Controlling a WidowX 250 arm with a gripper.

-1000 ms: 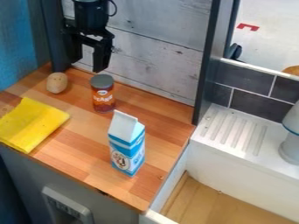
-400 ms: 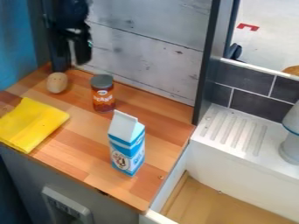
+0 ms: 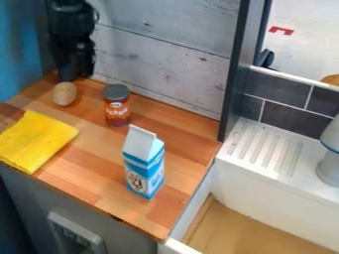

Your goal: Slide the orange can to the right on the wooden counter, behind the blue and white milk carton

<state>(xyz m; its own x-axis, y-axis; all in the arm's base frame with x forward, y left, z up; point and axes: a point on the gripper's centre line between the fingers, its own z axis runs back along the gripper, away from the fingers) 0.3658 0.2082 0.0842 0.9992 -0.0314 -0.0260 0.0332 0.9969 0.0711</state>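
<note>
Yellow cloth (image 3: 36, 141) left, white object (image 3: 330, 161) right, both cut off; potato (image 3: 65, 94) below claw (image 3: 78, 73), upper left; tin (image 3: 116, 110), carton (image 3: 143, 166) near centre; claw apart or together, can't tell

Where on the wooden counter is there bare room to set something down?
Two patches of counter look free: between the yellow cloth and the carton, and behind the carton, right of the can, by the plank wall. The back left corner is crowded: the pincer hangs near the egg-shaped object.
</note>
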